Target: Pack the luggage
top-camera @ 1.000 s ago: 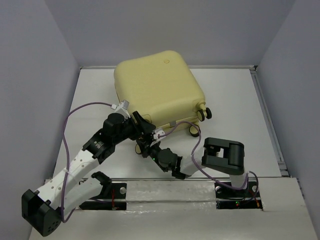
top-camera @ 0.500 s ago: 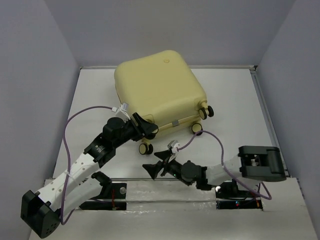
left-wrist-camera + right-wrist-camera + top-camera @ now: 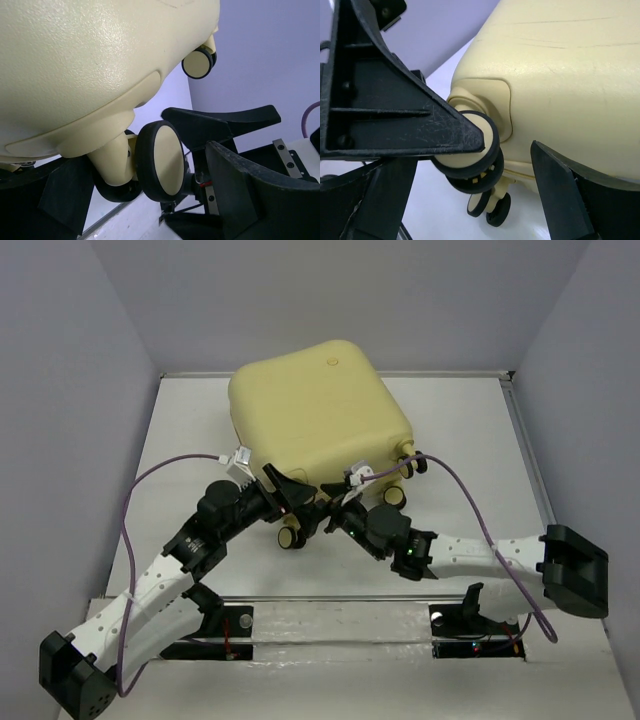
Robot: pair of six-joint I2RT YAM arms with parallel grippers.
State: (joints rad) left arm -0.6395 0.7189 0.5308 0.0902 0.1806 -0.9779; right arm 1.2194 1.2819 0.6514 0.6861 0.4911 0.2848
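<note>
Luggage [image 3: 315, 420] lies closed at far-centre of the table [image 3: 470, 440], wheels toward me. Left gripper [image 3: 288, 496] and right gripper [image 3: 330, 512] are both spread, crowding the same near caster [image 3: 165, 160]. My read: don't clamp the swivelling wheel. Take its stem [image 3: 114, 161] with one arm and avoid a finger clash.

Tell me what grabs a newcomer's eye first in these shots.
The pale yellow luggage dominates the scene, lying closed at the far middle of the table. At its near edge the left gripper and right gripper sit close together, both open, crowding one black-and-cream caster wheel.
</note>
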